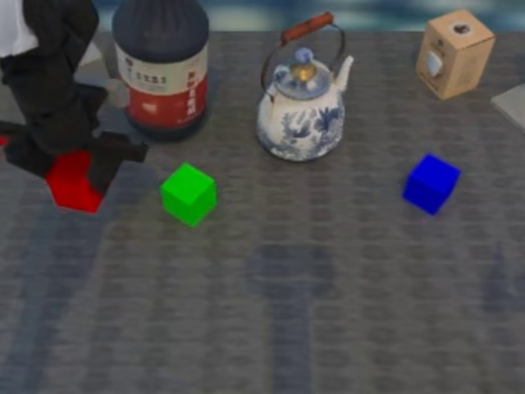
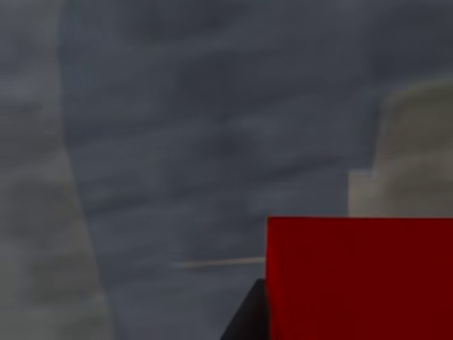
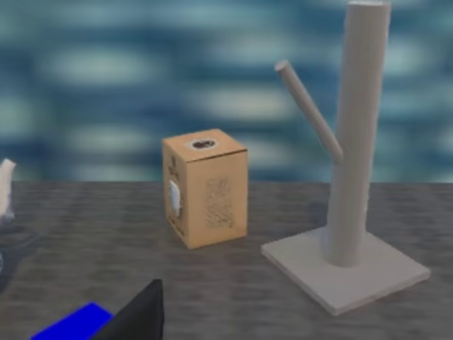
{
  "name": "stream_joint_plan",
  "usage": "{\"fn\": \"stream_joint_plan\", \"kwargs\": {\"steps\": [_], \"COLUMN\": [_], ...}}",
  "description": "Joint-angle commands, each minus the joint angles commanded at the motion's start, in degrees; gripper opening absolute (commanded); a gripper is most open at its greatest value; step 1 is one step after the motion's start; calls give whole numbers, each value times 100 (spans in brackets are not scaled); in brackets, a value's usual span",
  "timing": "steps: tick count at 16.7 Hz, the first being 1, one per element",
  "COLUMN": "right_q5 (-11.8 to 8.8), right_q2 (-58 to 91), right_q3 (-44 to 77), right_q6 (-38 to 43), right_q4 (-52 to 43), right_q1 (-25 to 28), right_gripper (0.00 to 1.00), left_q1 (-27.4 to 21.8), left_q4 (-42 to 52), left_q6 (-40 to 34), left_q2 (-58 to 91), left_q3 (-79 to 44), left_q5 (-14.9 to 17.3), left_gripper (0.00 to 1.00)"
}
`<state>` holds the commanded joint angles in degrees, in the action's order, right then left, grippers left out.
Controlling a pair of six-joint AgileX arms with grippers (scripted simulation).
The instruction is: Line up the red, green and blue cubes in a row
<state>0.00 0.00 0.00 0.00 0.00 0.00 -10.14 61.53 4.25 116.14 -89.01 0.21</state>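
So, from the top view, the left gripper is seen low at the table's left side with its dark fingers on either side of the red cube, so that cube looks clamped. The green cube is sat just to the right of it, close but not touching, and the blue cube is found well apart on the right side. Behind them a dark sauce bottle with a red label, a blue-and-white teapot and a small brown carton are lined along the back. In the left wrist view, a big red cube face is shown with a dark finger against its edge. In the right wrist view, the carton, a grey peg stand, a corner of the blue cube and one dark fingertip are shown; whether the right jaws are open or closed can't be told.
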Motion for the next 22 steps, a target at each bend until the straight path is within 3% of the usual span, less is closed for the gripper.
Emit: {"fn": "stream_joint_plan", "kwargs": {"steps": [5,8,18,22], "right_q5": [0,0,0,0], "right_q2": [0,0,0,0], "right_q3": [0,0,0,0], "right_q6": [0,0,0,0], "right_q4": [0,0,0,0], "right_q1": [0,0,0,0], "right_gripper": [100,100,100,100], "left_q1": [-38,-331,-2524,-3007], "left_q4": [28,41,108,75], "left_q6": [-4,-395,-3849,-4481], "left_q2": [-13,-118,-1082,-1365], "left_q3": [-14,79,1079,1312], "left_q5": [-3,-16,-97,-125], "left_gripper": [0,0,0,0]}}
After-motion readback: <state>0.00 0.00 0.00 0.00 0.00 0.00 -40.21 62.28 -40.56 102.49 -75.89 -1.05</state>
